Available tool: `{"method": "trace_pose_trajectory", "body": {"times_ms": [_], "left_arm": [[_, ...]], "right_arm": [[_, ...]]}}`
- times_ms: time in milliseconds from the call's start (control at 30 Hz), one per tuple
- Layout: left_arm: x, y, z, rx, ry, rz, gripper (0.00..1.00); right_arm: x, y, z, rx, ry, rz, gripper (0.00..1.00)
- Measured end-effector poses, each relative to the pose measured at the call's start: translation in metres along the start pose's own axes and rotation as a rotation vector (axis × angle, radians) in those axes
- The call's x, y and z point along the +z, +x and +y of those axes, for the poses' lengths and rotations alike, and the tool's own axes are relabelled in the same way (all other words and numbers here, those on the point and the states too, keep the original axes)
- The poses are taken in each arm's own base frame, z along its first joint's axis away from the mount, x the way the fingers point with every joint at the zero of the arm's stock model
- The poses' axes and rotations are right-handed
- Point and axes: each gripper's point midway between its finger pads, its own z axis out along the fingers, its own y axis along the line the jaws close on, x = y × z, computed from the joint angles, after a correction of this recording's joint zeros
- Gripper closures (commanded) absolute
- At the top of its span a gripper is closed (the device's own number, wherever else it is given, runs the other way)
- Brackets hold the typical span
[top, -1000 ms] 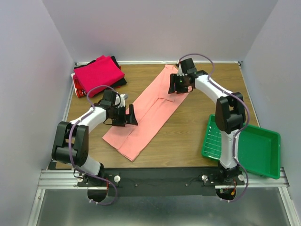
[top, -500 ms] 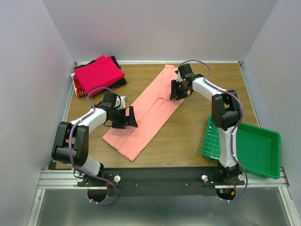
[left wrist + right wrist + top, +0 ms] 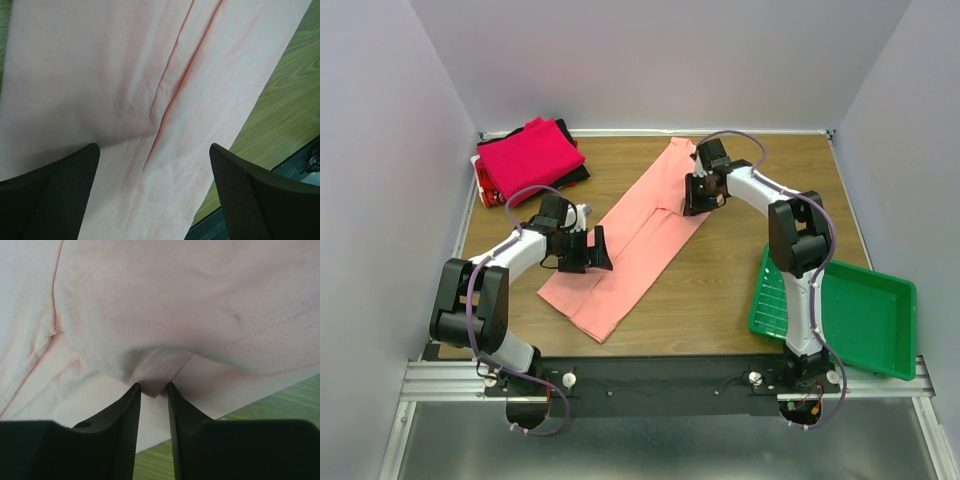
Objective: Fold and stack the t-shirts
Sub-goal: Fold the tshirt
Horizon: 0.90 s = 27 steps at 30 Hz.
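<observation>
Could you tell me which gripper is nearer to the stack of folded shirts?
Left. The left gripper is open over the pink shirt, just in front of the stack; the right gripper pinches that shirt's far end, farther to the right.

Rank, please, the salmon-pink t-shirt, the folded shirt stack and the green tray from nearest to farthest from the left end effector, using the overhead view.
1. Salmon-pink t-shirt, directly beneath the left end effector.
2. Folded shirt stack, in the far-left corner.
3. Green tray, at the near-right edge.

Robotics lab test cell: plain grey walls (image 3: 660, 60), wooden table (image 3: 740, 270), aluminium mounting rail (image 3: 430, 380).
</observation>
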Motion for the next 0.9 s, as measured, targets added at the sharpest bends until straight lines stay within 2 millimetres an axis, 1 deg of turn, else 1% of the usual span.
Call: {"method": "trace_pose_trajectory", "body": {"times_ms": [300, 467, 667, 800, 900], "left_arm": [[0.0, 0.0001, -0.0001, 0.001, 0.0, 0.001, 0.02], [0.0, 0.0002, -0.0001, 0.0, 0.0, 0.001, 0.02], [0.0, 0.0004, 0.0, 0.0, 0.0, 0.001, 0.02], [0.0005, 0.0024, 0.0008, -0.002, -0.001, 0.005, 0.02], [0.0006, 0.0027, 0.0009, -0.003, -0.001, 0.006, 0.02]], "right_arm": [[0.0019, 0.0026, 0.0054, -0.013, -0.004, 0.006, 0.73], [0.0027, 0.0029, 0.0072, -0.027, 0.005, 0.003, 0.85], [0.003, 0.0031, 0.0074, -0.034, 0.012, 0.002, 0.94], [0.0029, 0.003, 0.0077, -0.031, 0.014, 0.001, 0.98], [0.0025, 0.0037, 0.0083, -0.018, 0.014, 0.002, 0.99]]}}
